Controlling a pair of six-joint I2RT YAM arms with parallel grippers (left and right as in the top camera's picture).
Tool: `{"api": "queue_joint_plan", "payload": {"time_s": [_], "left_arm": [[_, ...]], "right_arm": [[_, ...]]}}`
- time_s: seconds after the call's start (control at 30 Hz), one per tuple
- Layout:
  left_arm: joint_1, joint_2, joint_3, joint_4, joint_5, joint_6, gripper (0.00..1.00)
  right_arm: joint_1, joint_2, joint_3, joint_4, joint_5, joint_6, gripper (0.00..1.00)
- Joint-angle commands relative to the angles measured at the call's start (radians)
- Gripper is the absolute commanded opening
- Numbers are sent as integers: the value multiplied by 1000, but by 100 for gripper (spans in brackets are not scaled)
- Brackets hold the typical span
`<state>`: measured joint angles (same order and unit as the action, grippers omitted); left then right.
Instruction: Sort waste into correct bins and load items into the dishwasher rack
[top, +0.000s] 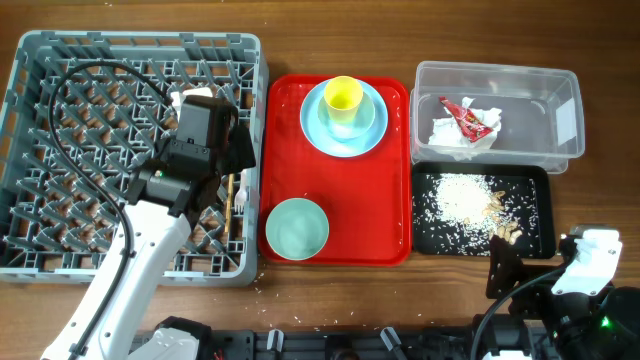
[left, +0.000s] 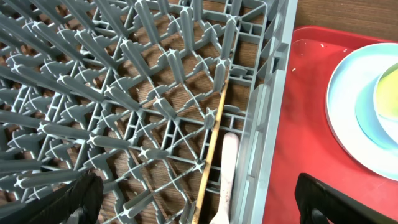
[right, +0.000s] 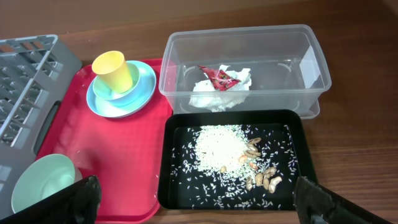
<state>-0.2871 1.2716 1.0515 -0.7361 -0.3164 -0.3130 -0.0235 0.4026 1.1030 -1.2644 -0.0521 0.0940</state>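
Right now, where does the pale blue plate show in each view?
Overhead: pale blue plate top centre, under the yellow cup.
Left wrist: right edge, cut off.
Right wrist: upper left.
Shared landmark: the red tray beneath it.

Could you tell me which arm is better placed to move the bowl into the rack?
Left, probably. The open left gripper hangs over the rack beside the red tray, near the bowl. The right gripper sits farther off, past the black tray.

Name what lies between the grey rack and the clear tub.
The red tray, carrying the plate, yellow cup and bowl; the overhead view shows it.
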Motion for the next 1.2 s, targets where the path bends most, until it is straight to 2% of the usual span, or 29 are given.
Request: {"api": "queue_joint_plan", "payload": {"time_s": [0.0,0.43,0.53,0.57,0.6,0.63,0.67,0.7,0.77,0.9,0.93,1.07,1.13,1.17], "left_arm": [[-3,-3,-3,2,-13,-12,100],[-3,-3,-3,37,-13,-13,100],[-3,-2,-3,11,185,-13,100],[-3,-2,-3,-13,335,-4,99],[-4,-2,-3,-26,412,-5,89],[-16,-2,-3,-40,553,-8,49],[-32,-2,-3,-42,584,-16,20],[-77,-2,-3,-40,589,-60,13],[-178,9,-3,-28,567,-62,15],[-437,110,-3,-14,391,-63,36],[-472,137,-3,-14,373,-66,37],[-592,315,-3,-48,341,-198,34],[-608,377,-3,-66,328,-198,31],[-609,419,-3,-66,314,-198,26]], "right_arm": [[-3,-7,1,0,-9,14,100],[-3,-7,1,0,-9,14,100],[-3,-7,1,0,-9,14,100],[-3,-7,1,0,-9,13,100],[-3,-7,1,0,-9,14,100],[-3,-7,1,0,-9,14,100],[-3,-7,1,0,-9,14,100],[-3,-7,1,0,-9,14,100],[-3,-7,1,0,-9,14,100],[-3,-7,1,0,-9,14,100],[-3,-7,1,0,-9,14,100],[-3,-7,1,0,-9,14,100],[-3,-7,1,0,-9,14,100],[-3,-7,1,0,-9,14,100]]}}
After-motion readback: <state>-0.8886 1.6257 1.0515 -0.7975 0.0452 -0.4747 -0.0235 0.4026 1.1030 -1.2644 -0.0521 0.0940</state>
